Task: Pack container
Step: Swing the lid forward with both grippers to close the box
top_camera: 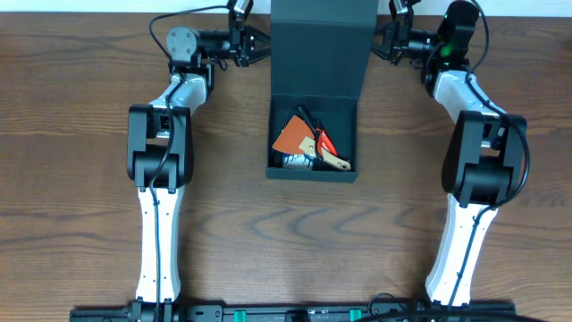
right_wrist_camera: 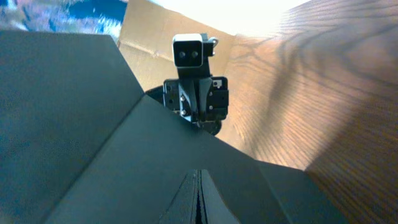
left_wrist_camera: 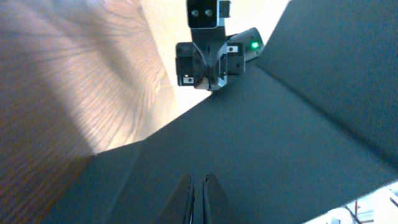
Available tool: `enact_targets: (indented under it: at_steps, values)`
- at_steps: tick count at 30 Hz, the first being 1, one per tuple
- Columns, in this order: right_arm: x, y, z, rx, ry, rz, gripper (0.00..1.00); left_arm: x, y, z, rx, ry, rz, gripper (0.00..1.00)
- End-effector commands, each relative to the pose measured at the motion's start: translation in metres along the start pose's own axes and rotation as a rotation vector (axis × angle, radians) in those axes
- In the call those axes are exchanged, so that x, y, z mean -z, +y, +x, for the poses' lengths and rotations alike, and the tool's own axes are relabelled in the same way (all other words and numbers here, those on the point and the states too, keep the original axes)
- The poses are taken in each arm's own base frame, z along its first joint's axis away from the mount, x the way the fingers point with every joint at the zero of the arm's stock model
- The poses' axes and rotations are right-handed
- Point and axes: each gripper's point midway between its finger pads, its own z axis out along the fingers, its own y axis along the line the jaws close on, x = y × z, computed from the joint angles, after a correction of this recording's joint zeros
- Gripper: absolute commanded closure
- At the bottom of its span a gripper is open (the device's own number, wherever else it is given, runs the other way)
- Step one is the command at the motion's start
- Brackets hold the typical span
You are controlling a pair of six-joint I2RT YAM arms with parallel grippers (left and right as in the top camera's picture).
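- The left gripper (top_camera: 264, 45) sits at the left edge of the lid (top_camera: 322, 45). Its two fingers are pressed together, with only a thin seam between them in the left wrist view. Whether the lid's edge is nipped in that seam cannot be told.
- One container (top_camera: 313, 173) stands mid-table on the wooden table (top_camera: 89, 134), between the two arms. Its box is open and its single flap lid is raised at the far side.
- Four things can be told apart inside it: one flat orange piece (top_camera: 291, 136), one red-handled tool (top_camera: 323, 141), one pale wooden handle (top_camera: 334, 161) and one blue-and-white item (top_camera: 295, 162), partly hidden under the orange piece.
- The right gripper (top_camera: 379, 40) sits at the lid's right edge, facing the left one across the lid. Its two fingers are also drawn tight together, with the same doubt about any pinch.
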Motion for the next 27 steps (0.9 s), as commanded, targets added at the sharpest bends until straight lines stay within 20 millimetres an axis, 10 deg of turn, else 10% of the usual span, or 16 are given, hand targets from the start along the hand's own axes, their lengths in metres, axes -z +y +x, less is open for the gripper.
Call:
enact_targets:
  at_steps: [1,27]
  values:
    - [-0.009,0.008,0.007,-0.049,0.058,-0.019,0.98,-0.001,-0.018,0.002,0.057,0.022,-0.002,0.94]
    - [-0.014,0.051,0.014,0.025,0.097,-0.041,0.98,-0.024,-0.061,0.008,0.012,0.066,0.019,0.95]
